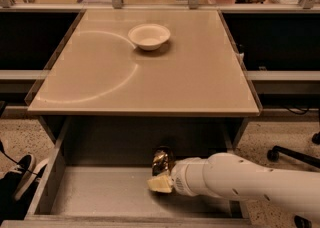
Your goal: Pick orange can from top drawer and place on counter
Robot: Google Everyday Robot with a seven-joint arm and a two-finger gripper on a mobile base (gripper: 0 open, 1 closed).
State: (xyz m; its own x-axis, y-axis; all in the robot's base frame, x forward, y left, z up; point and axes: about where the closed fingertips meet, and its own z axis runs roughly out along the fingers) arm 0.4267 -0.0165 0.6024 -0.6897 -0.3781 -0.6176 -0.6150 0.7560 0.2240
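The orange can [162, 160] lies on its side on the floor of the open top drawer [100, 192], near the middle and toward the back. My gripper [160, 184] reaches in from the right on a white arm [240, 182]; its cream tip sits low in the drawer, right in front of the can's near end and touching or nearly touching it. The can's near part is hidden behind the gripper. The beige counter [190, 82] with a curved ring mark lies above the drawer.
A white bowl [149, 36] sits on the counter at the back centre. Drawer side walls [47, 177] rise left and right. A shoe [22, 169] is on the floor at left, a chair base [292, 154] at right.
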